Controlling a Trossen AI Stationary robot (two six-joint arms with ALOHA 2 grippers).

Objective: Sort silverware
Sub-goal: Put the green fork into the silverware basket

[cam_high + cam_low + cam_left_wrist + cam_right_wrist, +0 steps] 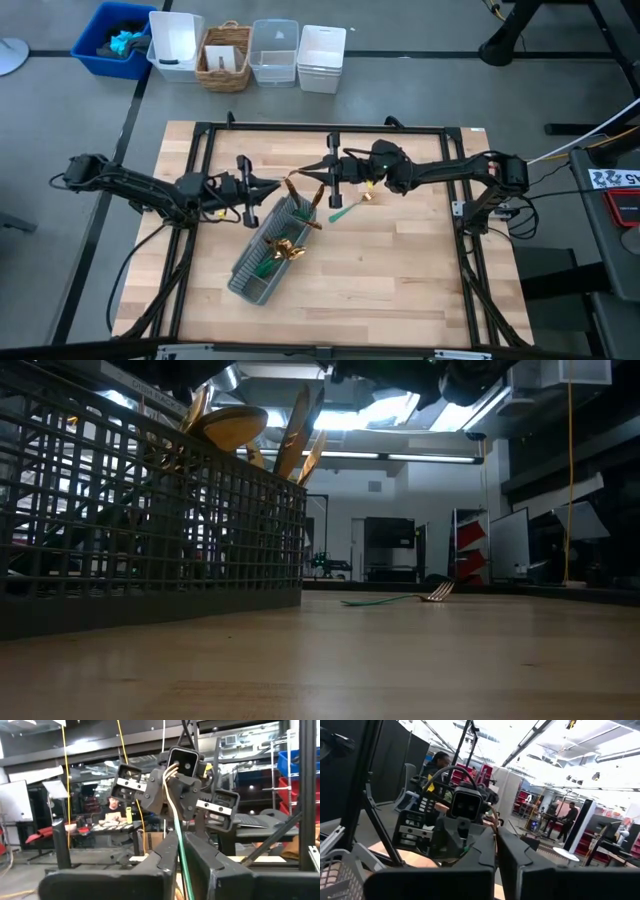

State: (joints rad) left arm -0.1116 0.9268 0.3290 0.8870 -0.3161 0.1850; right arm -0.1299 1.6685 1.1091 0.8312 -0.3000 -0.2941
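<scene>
Above the grey mesh caddy [268, 250], the left gripper [283, 184] and right gripper [306, 172] meet over one gold-headed, green-handled piece [301, 177], the left fingers [165, 855] pinching its handle; the right's hold cannot be told. Another fork [348, 209] lies on the table [400, 280] beside the caddy, and a clean handover probably calls for one firm grip before the other lets go

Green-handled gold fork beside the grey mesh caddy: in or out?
Out. The green-handled gold fork lies flat on the wooden table, apart from the grey mesh caddy.
</scene>
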